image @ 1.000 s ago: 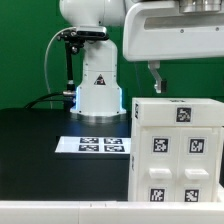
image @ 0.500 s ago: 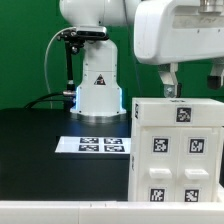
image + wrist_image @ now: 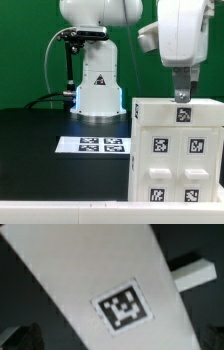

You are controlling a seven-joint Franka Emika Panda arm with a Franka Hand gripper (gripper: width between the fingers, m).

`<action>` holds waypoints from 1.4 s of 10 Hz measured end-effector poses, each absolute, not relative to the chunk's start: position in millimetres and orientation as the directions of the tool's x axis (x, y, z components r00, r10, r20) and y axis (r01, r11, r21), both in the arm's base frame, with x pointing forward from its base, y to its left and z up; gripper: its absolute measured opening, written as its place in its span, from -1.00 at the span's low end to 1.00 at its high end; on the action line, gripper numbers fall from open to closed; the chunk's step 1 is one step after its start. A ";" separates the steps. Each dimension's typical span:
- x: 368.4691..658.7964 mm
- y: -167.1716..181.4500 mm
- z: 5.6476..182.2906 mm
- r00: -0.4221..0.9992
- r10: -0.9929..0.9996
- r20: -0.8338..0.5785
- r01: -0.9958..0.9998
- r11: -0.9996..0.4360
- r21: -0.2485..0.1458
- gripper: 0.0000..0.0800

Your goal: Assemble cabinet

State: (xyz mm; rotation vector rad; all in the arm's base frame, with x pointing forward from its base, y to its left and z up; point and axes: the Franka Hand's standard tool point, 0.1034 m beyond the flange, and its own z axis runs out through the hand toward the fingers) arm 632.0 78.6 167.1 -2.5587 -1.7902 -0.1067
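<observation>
One white box-shaped cabinet (image 3: 177,150) stands on the black surface (image 3: 40,140) at about four o'clock in the exterior view, thick-walled, with square black-and-white marker tags on its top and front. The marker board (image 3: 100,144) lies near it, toward nine o'clock. Directly above the cabinet's top hang the jaws (image 3: 183,97), spread wide, holding nothing. The wrist view shows one tag on a white cabinet face.

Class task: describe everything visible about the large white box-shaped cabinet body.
The large white plastic-looking box-shaped cabinet body stands upright on the black table, at the exterior view's right. Square black-and-white marker tags sit on its front and top. The wrist view shows one tag on a white face close up. The open end effector hovers just above its top.
</observation>
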 end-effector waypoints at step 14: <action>628.2 73.5 149.7 0.757 0.653 0.028 0.653 -0.757 0.003 0.39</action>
